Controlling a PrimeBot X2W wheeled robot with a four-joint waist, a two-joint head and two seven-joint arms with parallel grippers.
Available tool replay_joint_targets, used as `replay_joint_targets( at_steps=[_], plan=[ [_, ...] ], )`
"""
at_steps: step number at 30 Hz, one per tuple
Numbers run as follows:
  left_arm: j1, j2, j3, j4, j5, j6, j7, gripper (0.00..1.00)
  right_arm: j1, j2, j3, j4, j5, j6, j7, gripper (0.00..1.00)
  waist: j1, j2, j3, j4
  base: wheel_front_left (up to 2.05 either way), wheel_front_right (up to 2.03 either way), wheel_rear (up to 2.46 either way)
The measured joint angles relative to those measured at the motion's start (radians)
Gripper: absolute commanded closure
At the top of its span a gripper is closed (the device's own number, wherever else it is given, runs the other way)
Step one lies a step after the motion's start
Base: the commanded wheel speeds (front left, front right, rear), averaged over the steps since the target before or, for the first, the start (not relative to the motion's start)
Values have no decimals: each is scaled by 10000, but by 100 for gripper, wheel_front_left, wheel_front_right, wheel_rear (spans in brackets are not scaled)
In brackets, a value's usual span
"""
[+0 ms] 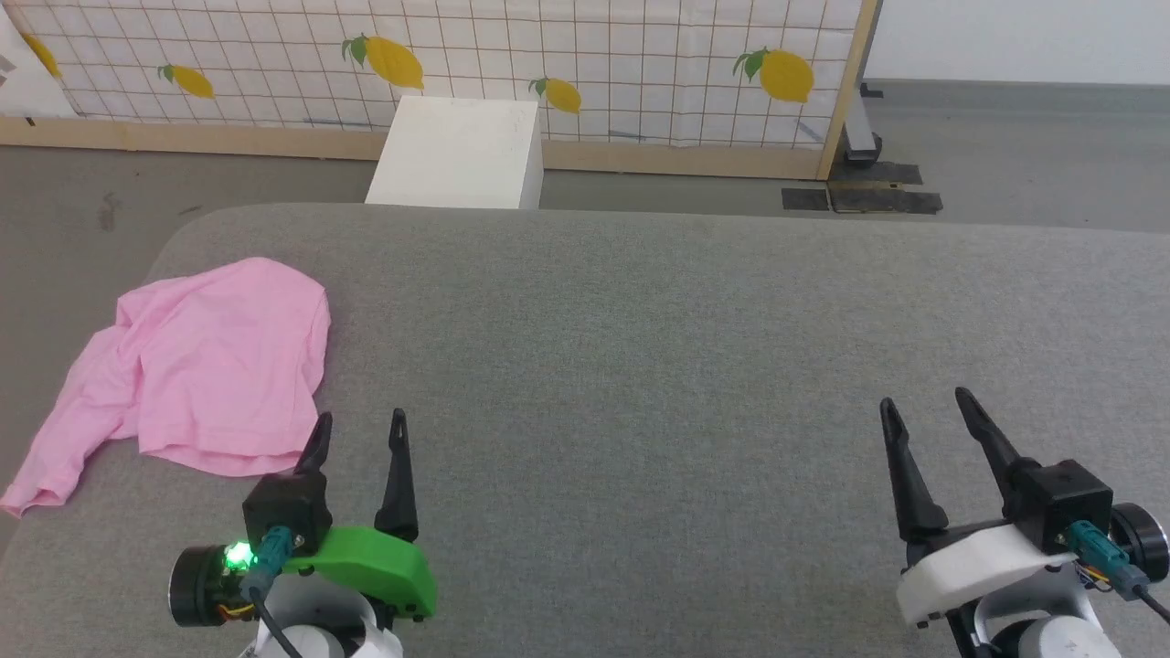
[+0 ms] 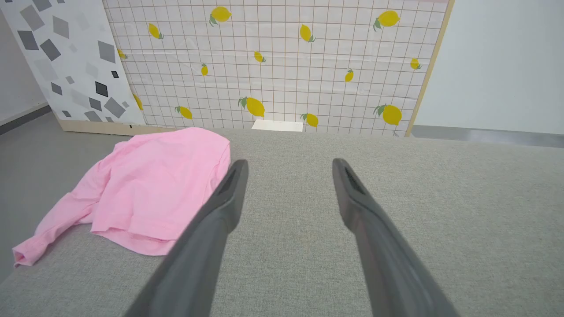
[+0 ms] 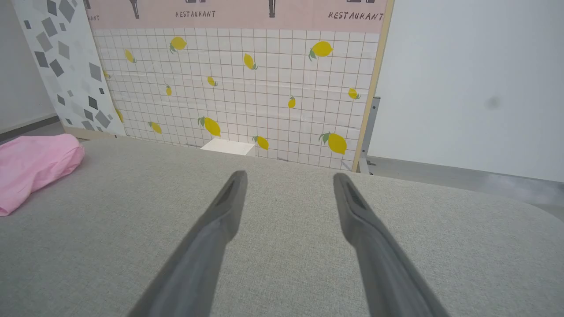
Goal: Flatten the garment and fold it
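Head view. The garment (image 1: 210, 366), light pink and crumpled, lies on the left part of the grey bench (image 1: 640, 366), with one sleeve trailing toward the bench's left edge. The left gripper (image 1: 361, 419) is just beside the garment's near hem, its fingers spread and holding nothing. The right gripper (image 1: 924, 399), also spread and empty, is over bare bench well apart from the garment. Beyond the bench stand a white box (image 1: 457, 151) and a lemon-print panel (image 1: 594, 55).
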Motion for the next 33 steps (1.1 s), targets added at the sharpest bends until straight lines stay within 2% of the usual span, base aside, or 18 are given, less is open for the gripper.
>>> replay_joint_targets(
  at_steps=[33],
  plan=[
    [-244,0,-226,510,-485,186,-698,0,-208,2,-144,221,222,0,-696,0,0,0,7,228,0,0,0]
  ],
)
